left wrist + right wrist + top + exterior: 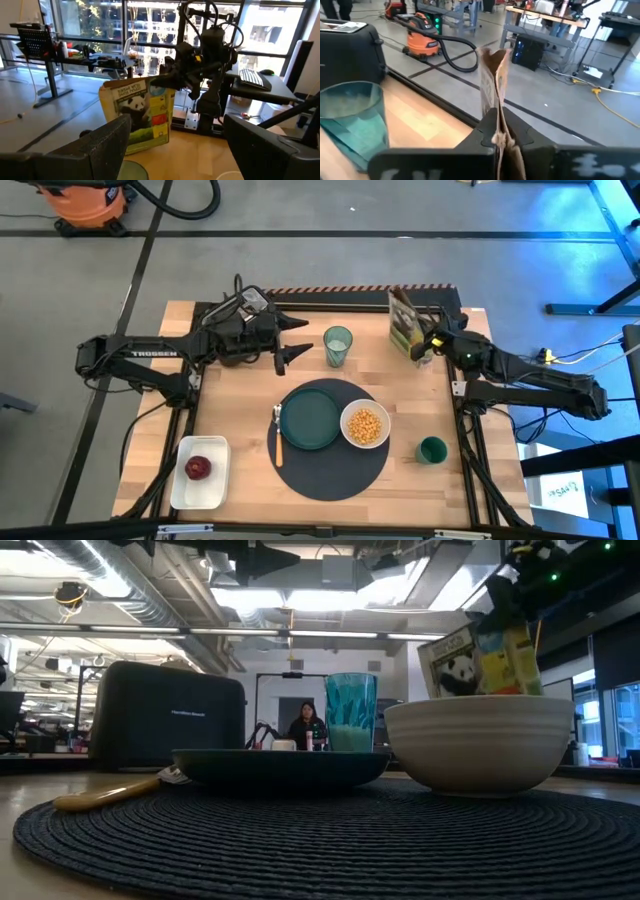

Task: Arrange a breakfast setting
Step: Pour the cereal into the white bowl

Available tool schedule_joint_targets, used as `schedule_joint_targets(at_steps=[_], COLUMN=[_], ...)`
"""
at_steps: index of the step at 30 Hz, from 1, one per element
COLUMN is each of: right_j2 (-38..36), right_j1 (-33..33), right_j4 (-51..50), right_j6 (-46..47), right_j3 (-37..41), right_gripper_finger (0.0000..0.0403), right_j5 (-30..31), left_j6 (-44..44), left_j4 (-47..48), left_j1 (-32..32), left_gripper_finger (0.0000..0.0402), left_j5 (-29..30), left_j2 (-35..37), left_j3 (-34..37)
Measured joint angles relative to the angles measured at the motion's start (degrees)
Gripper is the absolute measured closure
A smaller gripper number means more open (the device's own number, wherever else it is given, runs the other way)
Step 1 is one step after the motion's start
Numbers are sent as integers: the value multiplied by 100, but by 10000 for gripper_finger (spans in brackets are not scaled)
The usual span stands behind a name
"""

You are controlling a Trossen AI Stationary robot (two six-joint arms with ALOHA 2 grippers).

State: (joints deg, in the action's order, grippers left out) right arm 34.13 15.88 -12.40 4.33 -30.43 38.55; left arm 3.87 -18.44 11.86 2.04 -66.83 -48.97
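A large round dark mat point(335, 470) lies at the table's middle front. On it rest a dark teal plate point(310, 420), a white bowl point(365, 426) with yellow cereal, and a small utensil point(278, 442). A translucent green tumbler point(338, 345) stands behind the mat. A red apple point(198, 469) lies in a white tray point(215, 485). No bagel is in view. My left gripper point(292, 340) is open and empty, just left of the tumbler. My right gripper point(426, 348) is shut on a panda-print box point(404, 323) at the far right. My right gripper pinches the box's thin upper edge point(496, 131) between its two fingers, coming from the table's right side. The box stands about upright point(478, 660). The bowl hides its bottom in the low view, so I cannot tell if it is lifted.
A black toaster point(165, 715) stands at the far left, mostly under my left arm. A small dark green cup point(432, 450) stands right of the mat. A person point(306, 728) sits in the room beyond the table.
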Motion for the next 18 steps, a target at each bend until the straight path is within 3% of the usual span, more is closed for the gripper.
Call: schedule_joint_targets(at_steps=[6,18], right_j2=[4,-270], right_j1=[2,-2], right_j4=[-67,-138], right_j6=[423,569], right_j3=[100,-222], right_gripper_finger=[368,229], right_j5=[109,99], left_j6=[6,52], left_j4=[7,630], left_j1=[-59,-120], left_gripper_finger=[89,89], left_j5=[106,378], left_j2=[0,48], left_j3=[0,-2])
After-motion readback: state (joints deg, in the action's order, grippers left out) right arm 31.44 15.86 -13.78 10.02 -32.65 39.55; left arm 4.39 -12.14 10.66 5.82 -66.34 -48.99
